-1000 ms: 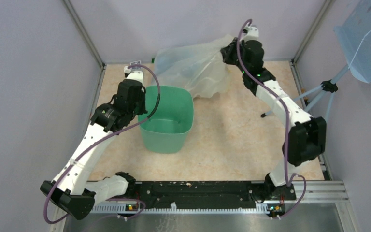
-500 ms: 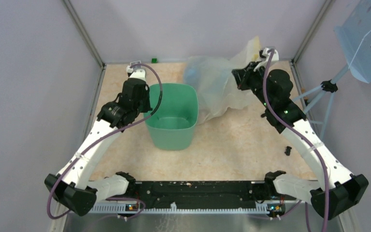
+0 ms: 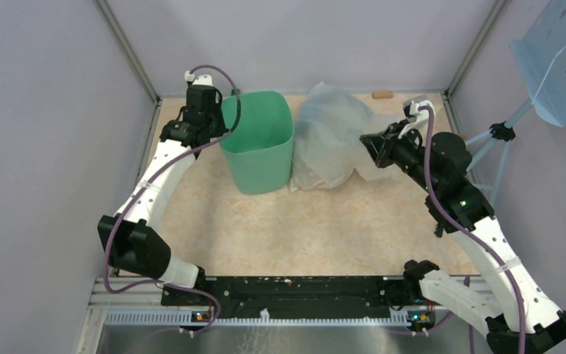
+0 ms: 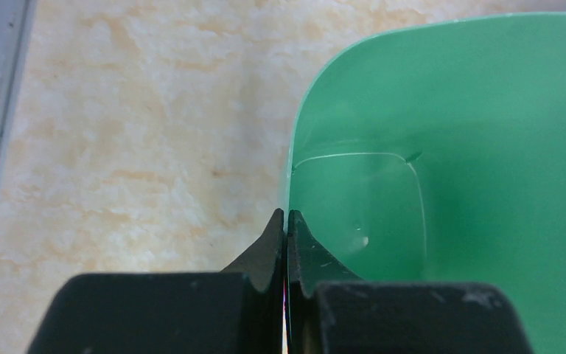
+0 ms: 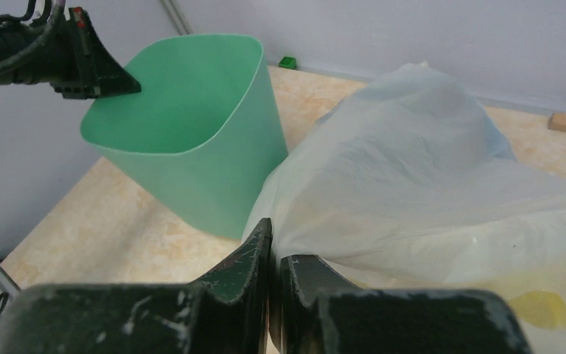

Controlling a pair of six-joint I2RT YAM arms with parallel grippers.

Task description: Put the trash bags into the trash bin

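Observation:
The trash bin (image 3: pixel 258 151) is mint-green and stands upright at the back left of the table, with nothing inside. My left gripper (image 3: pixel 223 125) is shut on its left rim; in the left wrist view the rim (image 4: pixel 298 147) runs straight between the closed fingertips of the left gripper (image 4: pixel 287 216). A big translucent yellowish trash bag (image 3: pixel 332 136) lies slumped against the bin's right side. My right gripper (image 3: pixel 371 144) is at the bag's right edge. In the right wrist view the right gripper (image 5: pixel 271 247) has its jaws almost together on the bag's film (image 5: pixel 413 169), beside the bin (image 5: pixel 191 169).
A small wooden block (image 3: pixel 382 94) lies by the back wall, and a small green piece (image 5: pixel 287 63) sits behind the bin. A tripod (image 3: pixel 497 136) holding a blue perforated panel (image 3: pixel 556 59) stands at the right. A small black object (image 3: pixel 438 231) lies near the right edge.
The left arm has drawn the bin toward the back. The right arm has swung right and risen a little, and the translucent bag now lies on the table beside the bin.

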